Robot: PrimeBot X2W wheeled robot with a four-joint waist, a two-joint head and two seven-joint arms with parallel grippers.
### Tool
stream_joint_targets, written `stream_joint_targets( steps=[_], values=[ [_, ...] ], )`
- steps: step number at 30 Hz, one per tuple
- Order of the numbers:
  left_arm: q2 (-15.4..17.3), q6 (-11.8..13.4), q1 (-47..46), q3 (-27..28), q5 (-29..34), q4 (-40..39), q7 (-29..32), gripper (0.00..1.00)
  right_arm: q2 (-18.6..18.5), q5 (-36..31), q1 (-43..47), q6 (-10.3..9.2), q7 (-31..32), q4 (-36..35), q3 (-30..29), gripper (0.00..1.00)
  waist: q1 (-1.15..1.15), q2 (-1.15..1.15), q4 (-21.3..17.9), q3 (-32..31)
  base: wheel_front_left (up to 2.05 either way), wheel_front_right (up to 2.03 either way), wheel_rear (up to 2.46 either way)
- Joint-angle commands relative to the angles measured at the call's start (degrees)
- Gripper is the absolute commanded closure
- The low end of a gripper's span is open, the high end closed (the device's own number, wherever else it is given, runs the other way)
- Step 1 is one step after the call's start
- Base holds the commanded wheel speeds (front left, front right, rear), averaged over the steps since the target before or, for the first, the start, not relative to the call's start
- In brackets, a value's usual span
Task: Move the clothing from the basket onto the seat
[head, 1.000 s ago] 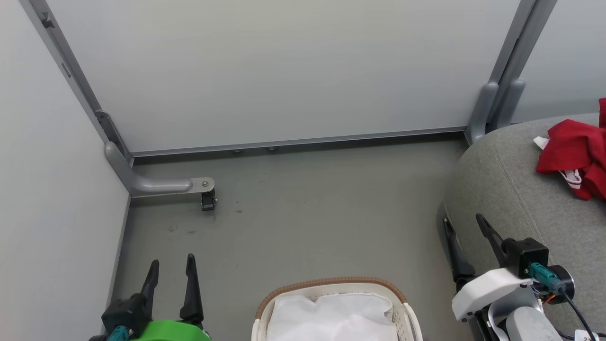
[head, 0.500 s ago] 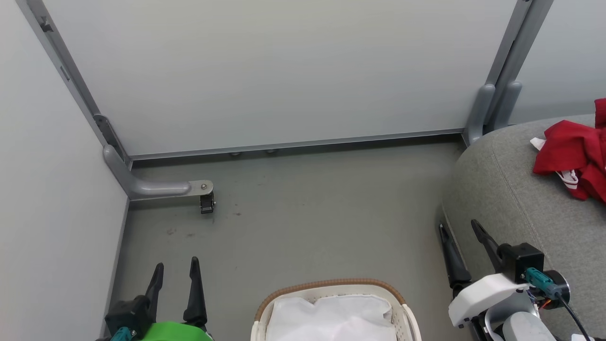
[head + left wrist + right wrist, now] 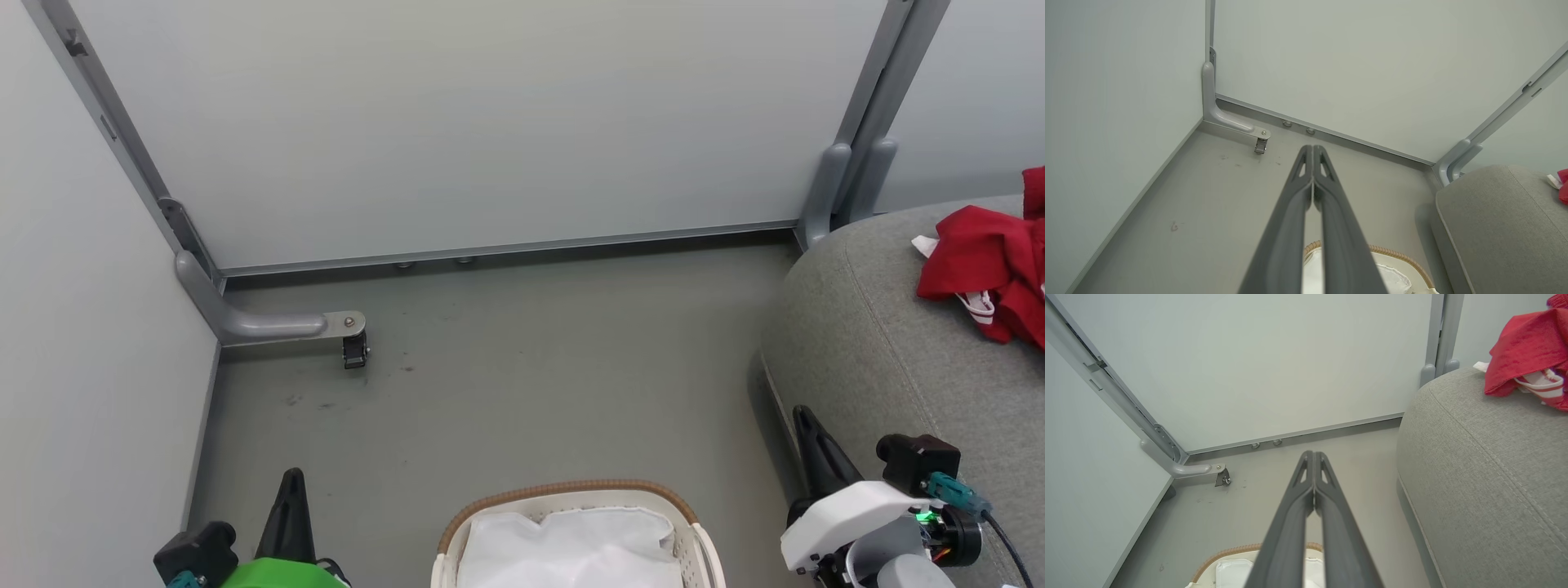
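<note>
Red clothing [image 3: 992, 273] [image 3: 1527, 355] with white trim lies bunched on the grey seat [image 3: 882, 359] [image 3: 1478, 465] at the right. The white basket [image 3: 571, 531] with a tan rim sits at the bottom centre of the head view, and its white liner is all that shows inside. My left gripper [image 3: 292, 482] [image 3: 1312, 149] is shut and empty, low at the left of the basket. Beside the seat's near edge, my right gripper [image 3: 804, 416] [image 3: 1313, 454] is shut with nothing in it.
Pale partition walls [image 3: 490, 122] close off the left and far sides. A grey bracket with a small castor [image 3: 355, 351] stands on the grey floor [image 3: 531, 367] at the left corner. Grey posts [image 3: 849, 188] rise behind the seat.
Both grippers have closed from open to shut and drawn back toward the bottom of the view. The red clothing stays on the seat.
</note>
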Motion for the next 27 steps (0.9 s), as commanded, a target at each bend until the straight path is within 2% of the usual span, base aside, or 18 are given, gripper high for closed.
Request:
stream_joint_targets(
  steps=[1,27],
  values=[
    [0.1,-0.5,-1.4,0.7,-2.2,-1.1,0.5,1.00,-0.2,2.7,-0.9,-0.01,0.5,-1.4,-0.4,1.00,0.00,0.00,0.0,0.0,0.00,0.00,0.00],
    [0.1,-2.0,-3.8,4.7,-22.6,-2.6,6.6,1.00,-0.4,26.2,-0.4,-0.02,6.3,-4.5,-2.6,1.00,0.00,0.00,-0.8,0.4,0.00,0.00,0.00]
  ],
)
